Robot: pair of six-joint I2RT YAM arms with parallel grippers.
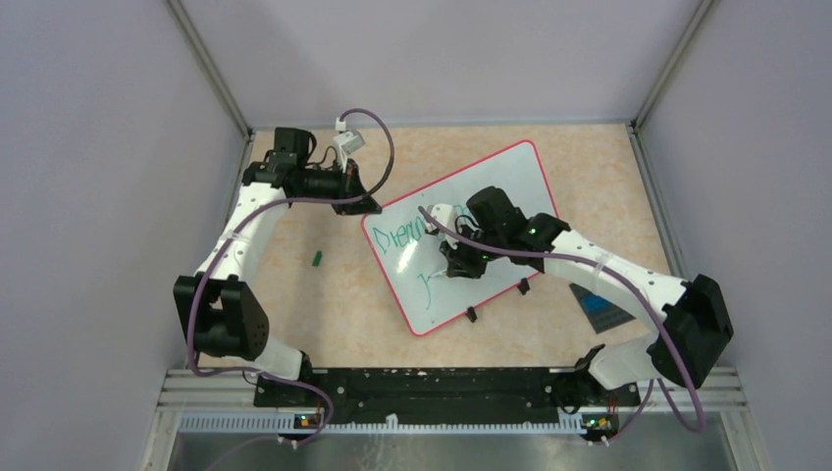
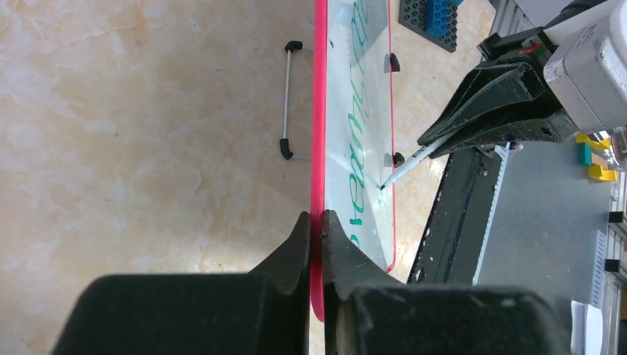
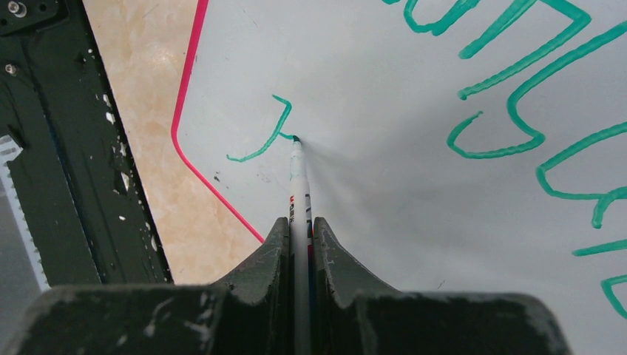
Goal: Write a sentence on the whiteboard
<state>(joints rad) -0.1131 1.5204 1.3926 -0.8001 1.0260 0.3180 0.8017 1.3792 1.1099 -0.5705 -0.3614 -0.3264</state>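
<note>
One whiteboard [image 1: 505, 172] is sitting near the middle of the table [image 1: 324, 304], turned askew, with its two small black feet [image 1: 523, 287] pointing toward our bases. Green writing [image 3: 517, 96] is running across its upper part, and a short hooked stroke [image 3: 270, 140] is standing alone lower down, close to a rounded corner of the red rim [image 2: 319, 111].

We are touching the tip of a thin white marker [image 3: 299, 185] to the board right at the end of that stroke. Our right gripper [image 3: 299, 222] is clenching the marker's barrel between its fingers, over the board's near half in the top view [image 1: 461, 260]. Our left gripper [image 2: 316, 218] is pinching the red rim at the board's left corner, one finger on each face, jaws tight against it.

Out on the table, a small green object [image 1: 318, 258] is lying left of the board, well apart from it. A thin metal bar with black ends [image 2: 287, 103] is resting just beside the rim. A dark studded plate [image 1: 603, 309] carrying a blue brick [image 2: 438, 13] is lying to the board's right, near our right arm.
</note>
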